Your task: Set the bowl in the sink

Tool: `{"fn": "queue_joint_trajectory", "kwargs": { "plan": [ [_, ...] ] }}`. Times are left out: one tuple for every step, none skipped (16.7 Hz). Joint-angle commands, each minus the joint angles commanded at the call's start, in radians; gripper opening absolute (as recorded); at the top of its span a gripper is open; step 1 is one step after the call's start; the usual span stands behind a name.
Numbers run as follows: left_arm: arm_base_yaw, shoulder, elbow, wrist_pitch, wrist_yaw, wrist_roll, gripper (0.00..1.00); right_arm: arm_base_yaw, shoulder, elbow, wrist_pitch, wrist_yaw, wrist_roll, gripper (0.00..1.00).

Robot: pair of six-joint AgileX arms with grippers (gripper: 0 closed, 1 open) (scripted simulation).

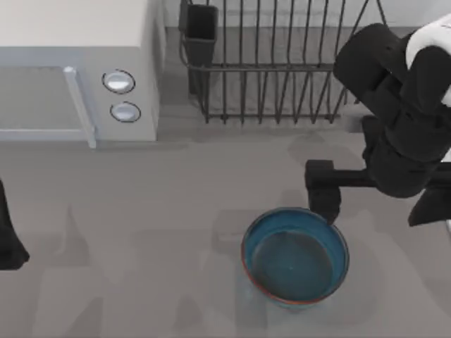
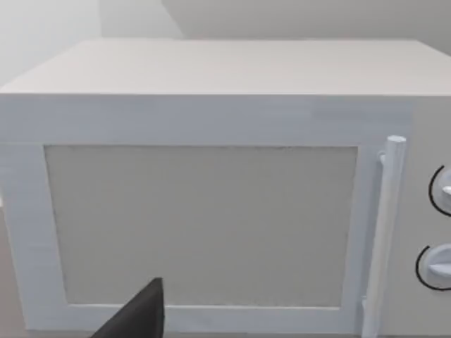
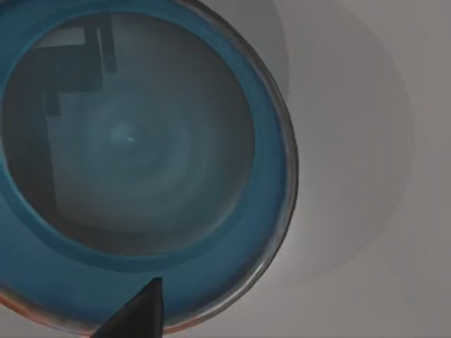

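Near the table's front edge, right of centre, the round glossy blue bowl with a reddish-brown rim (image 1: 296, 255) (image 3: 134, 165) sits upright on the grey tabletop (image 1: 141, 246). Just behind its far rim hangs my right gripper (image 1: 323, 191); whether its fingers are open I cannot tell. Farther back stand the white microwave (image 1: 77, 70) (image 2: 211, 190) at left and the dark wire dish rack (image 1: 275, 63). My left arm (image 1: 8, 232) is parked at the left edge.

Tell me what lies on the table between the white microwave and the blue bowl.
Nothing: in the top view, the grey table is bare between the white microwave and the round glossy blue bowl.
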Motion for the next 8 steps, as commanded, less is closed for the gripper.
{"fn": "queue_joint_trajectory", "kwargs": {
  "plan": [
    [0.000,0.000,0.000,0.000,0.000,0.000,1.00,0.012,0.032,0.030,-0.022,0.001,0.012,1.00],
    [0.000,0.000,0.000,0.000,0.000,0.000,1.00,0.021,0.053,0.050,-0.037,0.002,0.020,1.00],
    [0.000,0.000,0.000,0.000,0.000,0.000,1.00,0.025,0.064,0.060,-0.045,0.002,0.025,1.00],
    [0.000,0.000,0.000,0.000,0.000,0.000,1.00,0.025,0.066,0.061,-0.046,0.002,0.025,1.00],
    [0.000,0.000,0.000,0.000,0.000,0.000,1.00,0.025,0.066,0.061,-0.046,0.002,0.025,1.00],
    [0.000,0.000,0.000,0.000,0.000,0.000,1.00,0.025,0.066,0.061,-0.046,0.002,0.025,1.00],
    [0.000,0.000,0.000,0.000,0.000,0.000,1.00,0.021,0.062,0.058,-0.043,0.002,0.024,1.00],
    [0.000,0.000,0.000,0.000,0.000,0.000,1.00,0.021,0.064,0.056,-0.040,0.002,0.024,1.00]
  ]
}}
